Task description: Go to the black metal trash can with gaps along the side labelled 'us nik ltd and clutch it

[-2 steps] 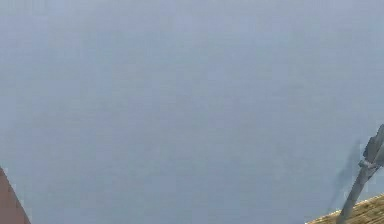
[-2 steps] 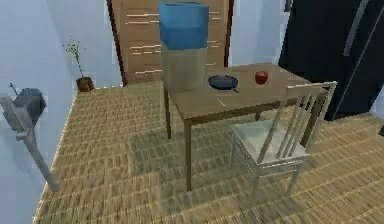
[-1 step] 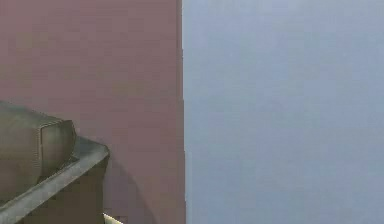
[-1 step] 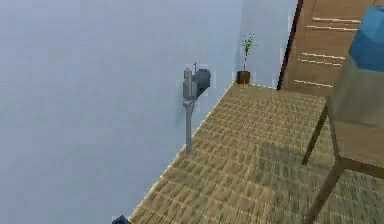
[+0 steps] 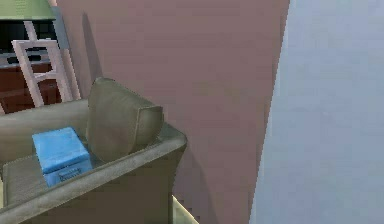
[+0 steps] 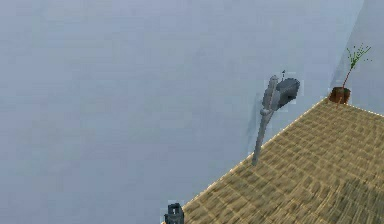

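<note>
Only a small dark part of the gripper [image 6: 174, 214] comes up at the bottom edge of the arm side view, a little left of the middle. How its jaws stand I cannot tell, and I also cannot tell whether it holds anything, because its far end is too small to make out.

Directly behind the jaws is the line where the woven tan floor [image 6: 310, 170] meets a large pale blue-grey wall [image 6: 100, 90]. The wall lies above and to the left of the jaws, the floor to their right.

Farther out from the jaws, up and to the right, a grey standing thing [image 6: 270, 115] with a thin pole and a wider head on top stands close to this wall, at the floor's edge. It may be a lamp. Beyond it, well apart from the jaws, a potted plant [image 6: 343, 88] with thin green leaves in a brown pot stands in the corner.

Where the black trash can is I cannot tell.

In the forward view, how things lie relative to the jaws cannot be told. An olive-brown armchair [image 5: 130, 160] is in the lower left, and a light blue box [image 5: 60, 152] lies on its seat. Behind it rises a dull pink wall [image 5: 190, 70], with a pale blue-grey wall face [image 5: 330, 120] on the right. Far off at the upper left stands a white chair [image 5: 42, 65].
</note>
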Motion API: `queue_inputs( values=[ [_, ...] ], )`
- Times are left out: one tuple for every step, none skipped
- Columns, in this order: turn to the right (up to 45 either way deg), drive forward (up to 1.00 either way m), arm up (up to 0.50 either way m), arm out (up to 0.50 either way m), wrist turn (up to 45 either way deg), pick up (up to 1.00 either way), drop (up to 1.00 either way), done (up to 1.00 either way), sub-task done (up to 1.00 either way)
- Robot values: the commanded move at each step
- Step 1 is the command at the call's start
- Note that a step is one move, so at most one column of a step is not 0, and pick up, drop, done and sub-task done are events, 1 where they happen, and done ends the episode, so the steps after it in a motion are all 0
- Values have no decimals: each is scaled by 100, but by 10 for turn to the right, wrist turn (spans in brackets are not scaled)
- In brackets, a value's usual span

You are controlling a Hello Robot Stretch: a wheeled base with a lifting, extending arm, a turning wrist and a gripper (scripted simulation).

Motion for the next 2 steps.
queue_inputs(
  values=[
    [0,0,22,0,0,0,0,0,0],
    [0,0,0,44,0,0,0,0,0]
  ],
)
